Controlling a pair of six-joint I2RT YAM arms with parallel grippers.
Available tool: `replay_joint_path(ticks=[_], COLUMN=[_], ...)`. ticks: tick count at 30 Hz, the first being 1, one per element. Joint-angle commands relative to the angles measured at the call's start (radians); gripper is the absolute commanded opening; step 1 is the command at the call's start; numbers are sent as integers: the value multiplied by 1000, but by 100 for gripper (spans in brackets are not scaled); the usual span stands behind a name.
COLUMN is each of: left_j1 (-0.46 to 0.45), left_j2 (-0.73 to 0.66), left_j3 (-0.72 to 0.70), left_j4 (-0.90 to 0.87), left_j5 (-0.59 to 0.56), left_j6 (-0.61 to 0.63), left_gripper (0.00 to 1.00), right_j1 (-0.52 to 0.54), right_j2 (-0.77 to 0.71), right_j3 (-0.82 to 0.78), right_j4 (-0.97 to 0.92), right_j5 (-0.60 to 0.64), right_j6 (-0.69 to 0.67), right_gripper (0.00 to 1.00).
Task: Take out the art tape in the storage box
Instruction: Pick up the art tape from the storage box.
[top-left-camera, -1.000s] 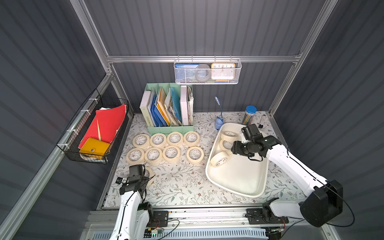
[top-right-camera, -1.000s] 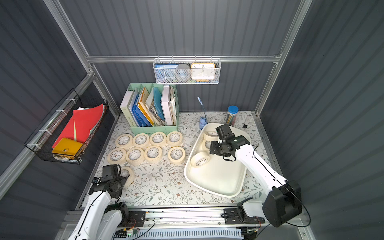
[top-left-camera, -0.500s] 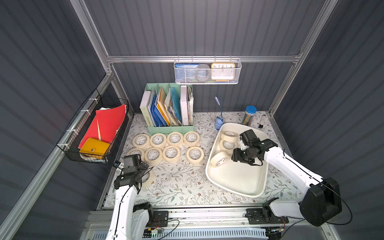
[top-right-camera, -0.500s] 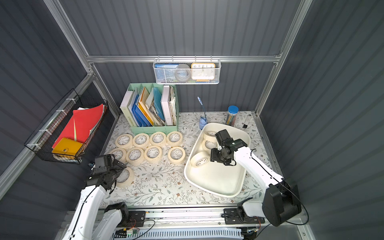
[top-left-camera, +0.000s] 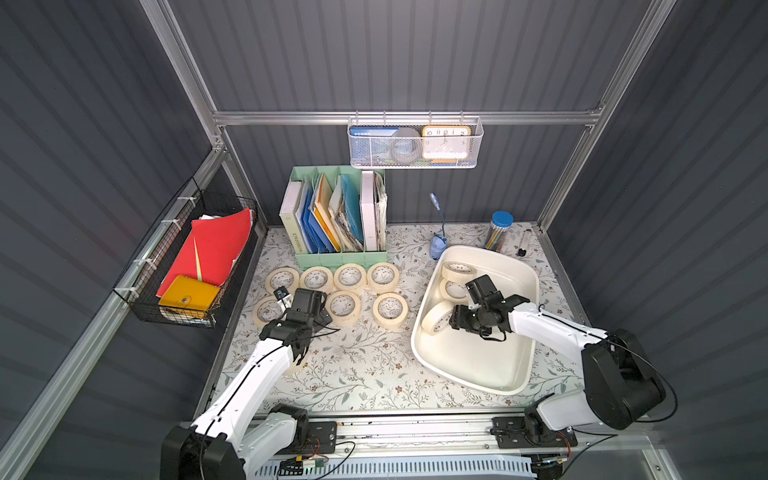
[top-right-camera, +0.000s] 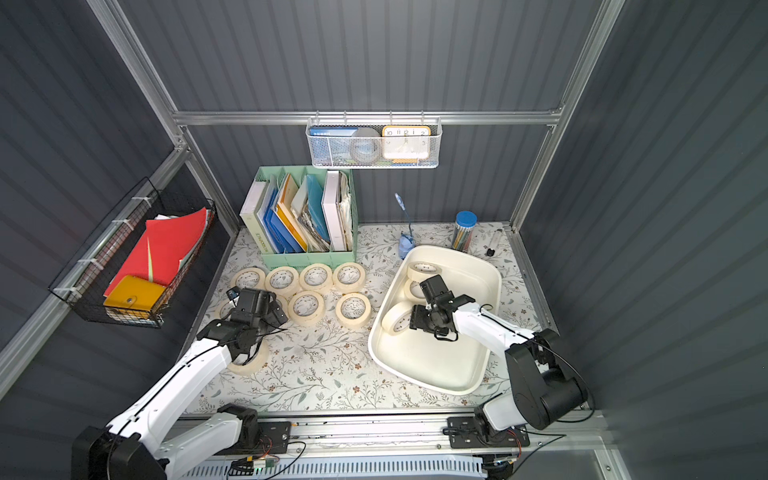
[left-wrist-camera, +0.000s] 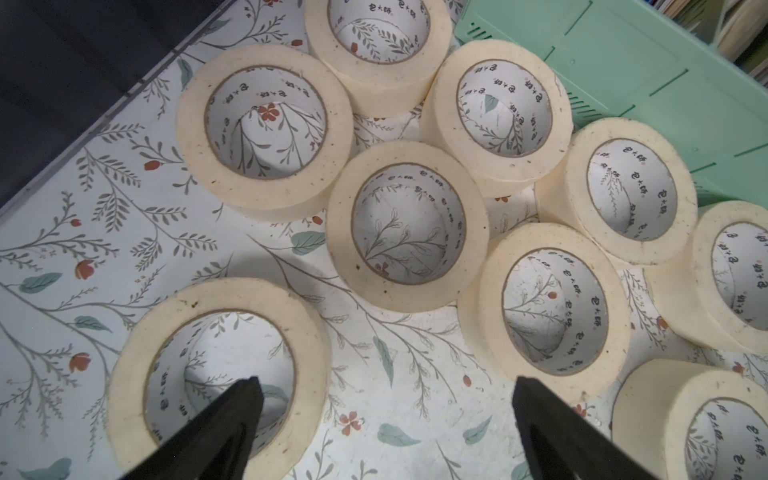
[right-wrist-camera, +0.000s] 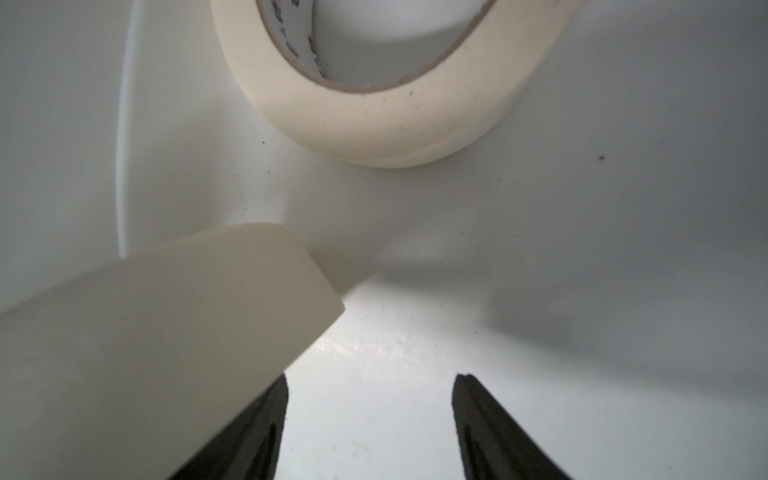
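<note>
Left gripper (left-wrist-camera: 384, 382) moved forward, jaws wide above art tape (left-wrist-camera: 309, 345)

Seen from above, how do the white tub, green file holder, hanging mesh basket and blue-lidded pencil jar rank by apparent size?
1. white tub
2. green file holder
3. hanging mesh basket: wider than the holder but slimmer; it hangs higher, nearer the camera, so this pair is unsure
4. pencil jar, clearly smallest

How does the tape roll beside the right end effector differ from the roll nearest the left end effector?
Place: the box roll is inside the storage box; the table roll is on the floral mat.
Pose: the box roll leans tilted; the table roll lies flat.
Both are cream rings.
</note>
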Motion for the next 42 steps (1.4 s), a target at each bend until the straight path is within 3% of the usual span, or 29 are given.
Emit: replay_joint_path(ticks=[1, 7, 12, 18, 26, 33, 38, 42], left_j1=[-12, -27, -52, -62, -72, -83, -121, -209], left_j2=[28, 59, 72, 108, 151, 158, 176, 240], left_j3=[43, 58, 65, 87, 122, 154, 205, 299], left_j4=[49, 74, 77, 91, 118, 104, 69, 22], left_j5=[-15, 6, -2, 7, 16, 8, -21, -65], left_j6=[39, 43, 38, 46, 56, 77, 128, 187], left_gripper=[100, 100, 100, 100, 100, 100, 100, 100], right_j1=[25, 44, 47, 48, 51, 51, 55, 56], right_j2=[11, 35, 29, 23, 128, 163, 45, -70], right_j3=[-35, -125, -116, -46, -77, -107, -86, -49], right_j4=[187, 448, 470, 332, 396, 433, 244, 36], right_j5=[53, -3, -26, -101, -151, -140, -48, 38], right_j6=[30, 84, 105, 85, 81, 124, 72, 18], right_gripper=[69, 68, 68, 68, 67, 53, 38, 21])
